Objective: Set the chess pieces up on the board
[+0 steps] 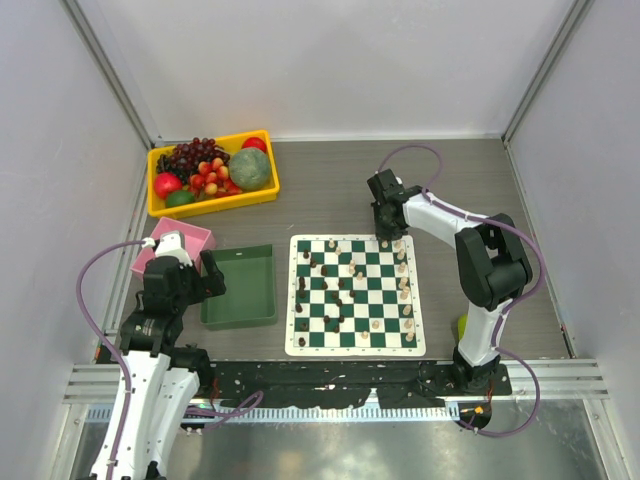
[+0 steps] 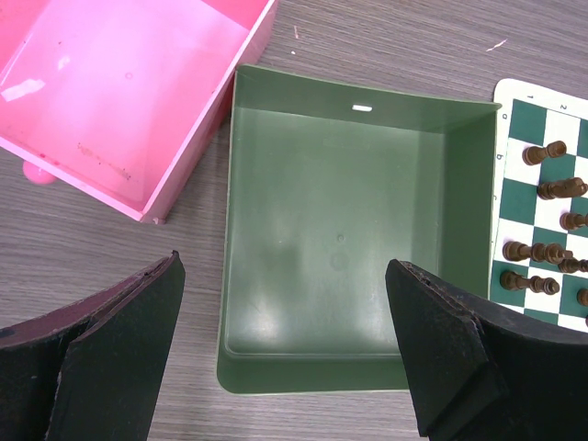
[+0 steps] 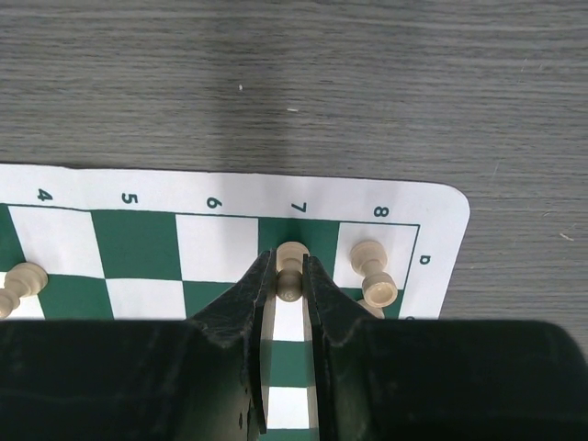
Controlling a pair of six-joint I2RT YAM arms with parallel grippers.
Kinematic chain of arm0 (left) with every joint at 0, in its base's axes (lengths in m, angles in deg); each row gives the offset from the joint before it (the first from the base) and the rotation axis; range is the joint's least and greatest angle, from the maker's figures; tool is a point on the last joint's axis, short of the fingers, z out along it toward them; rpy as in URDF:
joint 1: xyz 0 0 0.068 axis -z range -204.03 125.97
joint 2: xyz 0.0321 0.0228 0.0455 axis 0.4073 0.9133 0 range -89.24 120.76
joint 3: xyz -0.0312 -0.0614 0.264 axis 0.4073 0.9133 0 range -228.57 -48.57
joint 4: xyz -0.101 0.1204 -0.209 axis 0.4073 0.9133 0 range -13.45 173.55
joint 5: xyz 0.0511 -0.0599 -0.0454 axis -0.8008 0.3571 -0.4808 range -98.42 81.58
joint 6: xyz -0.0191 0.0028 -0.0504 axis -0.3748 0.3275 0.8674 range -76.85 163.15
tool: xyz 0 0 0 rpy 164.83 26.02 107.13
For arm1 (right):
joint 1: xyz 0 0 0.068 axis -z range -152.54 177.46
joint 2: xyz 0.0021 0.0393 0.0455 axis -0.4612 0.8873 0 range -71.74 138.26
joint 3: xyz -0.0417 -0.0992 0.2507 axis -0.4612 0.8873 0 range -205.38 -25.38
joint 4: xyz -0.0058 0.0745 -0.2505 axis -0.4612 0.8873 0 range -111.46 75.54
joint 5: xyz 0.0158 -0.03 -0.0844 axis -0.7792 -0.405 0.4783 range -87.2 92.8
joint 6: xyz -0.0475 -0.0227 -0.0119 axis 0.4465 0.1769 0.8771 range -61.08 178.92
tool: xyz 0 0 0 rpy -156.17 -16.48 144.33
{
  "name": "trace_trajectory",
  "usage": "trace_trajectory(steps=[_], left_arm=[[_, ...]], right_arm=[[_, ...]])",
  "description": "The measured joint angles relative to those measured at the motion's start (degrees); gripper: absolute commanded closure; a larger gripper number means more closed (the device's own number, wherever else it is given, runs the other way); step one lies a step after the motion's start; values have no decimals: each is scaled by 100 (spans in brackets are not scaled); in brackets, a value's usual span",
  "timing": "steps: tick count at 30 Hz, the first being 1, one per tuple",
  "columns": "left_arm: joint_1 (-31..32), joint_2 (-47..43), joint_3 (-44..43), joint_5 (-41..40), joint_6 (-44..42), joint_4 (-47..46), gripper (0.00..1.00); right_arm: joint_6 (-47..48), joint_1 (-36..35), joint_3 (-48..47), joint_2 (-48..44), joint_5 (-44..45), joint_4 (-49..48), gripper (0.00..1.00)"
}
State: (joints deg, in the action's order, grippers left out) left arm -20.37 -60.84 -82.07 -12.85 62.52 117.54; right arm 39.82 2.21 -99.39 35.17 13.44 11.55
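Cream pawn (image 3: 292,266) pinched at its neck by the right gripper (image 3: 292,278), jaws narrow, centre frame over the column marked seven at the board (image 3: 230,188) edge, probably so it lands upright. Left gripper (image 2: 285,276) gapes wide over the green tray (image 2: 340,119), holding nothing.

A yellow bin (image 1: 215,206) holding grapes (image 1: 190,155), cherries (image 1: 208,172) and a melon (image 1: 251,168) is seen at the desk's (image 1: 330,190) far left; nearer, a pink box (image 2: 119,101) is set just beside a green tray (image 2: 331,248).
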Motion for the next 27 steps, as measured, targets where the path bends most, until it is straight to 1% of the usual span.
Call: trace_trajectory(steps=[16, 27], left_arm=[[0, 0, 0, 0, -2, 0, 1], [0, 0, 0, 0, 0, 0, 1]], right_arm=[[35, 20, 63, 28, -4, -48, 78], [37, 22, 63, 28, -9, -57, 78]])
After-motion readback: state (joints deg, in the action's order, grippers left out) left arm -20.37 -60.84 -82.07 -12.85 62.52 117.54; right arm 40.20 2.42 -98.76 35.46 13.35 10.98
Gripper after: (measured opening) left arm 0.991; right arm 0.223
